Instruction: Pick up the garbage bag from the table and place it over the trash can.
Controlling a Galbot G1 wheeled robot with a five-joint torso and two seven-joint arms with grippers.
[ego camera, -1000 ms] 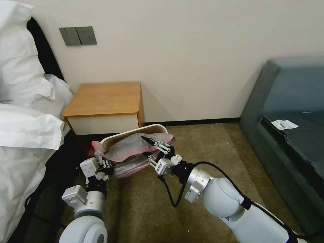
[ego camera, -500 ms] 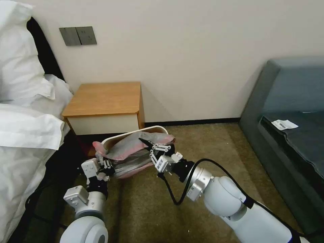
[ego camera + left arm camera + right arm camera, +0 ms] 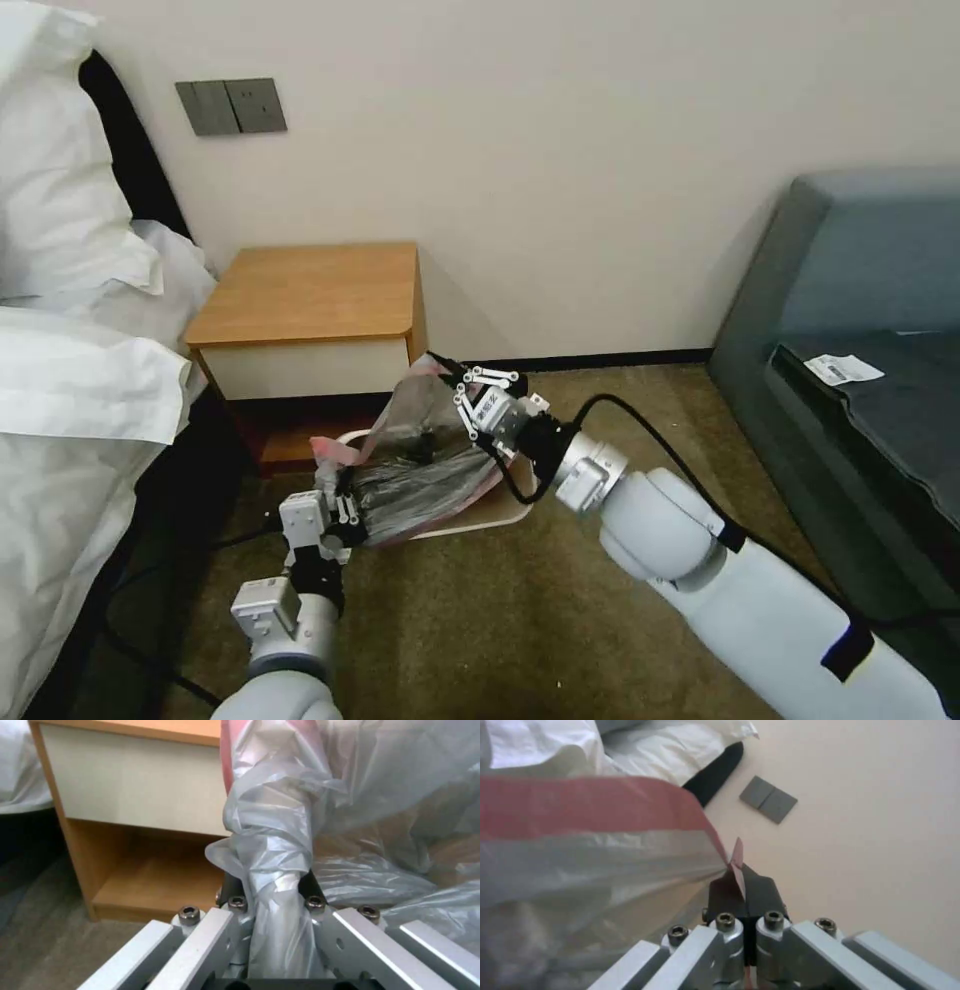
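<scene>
a bedroom is shown: white bed linen [image 3: 70, 400], a wooden nightstand [image 3: 310, 320] against the wall, carpet [image 3: 480, 620] and a grey sofa [image 3: 860, 330].

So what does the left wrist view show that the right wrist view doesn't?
Left wrist only: the table with its cream drawer front and open lower shelf, the carpet, and the left tool shut on a bunched grey fold of the bag.
Right wrist only: the wall plate and the right tool pinching the bag's red rim.
Both: white bed linen and the bag, each tool clamped on it.
</scene>
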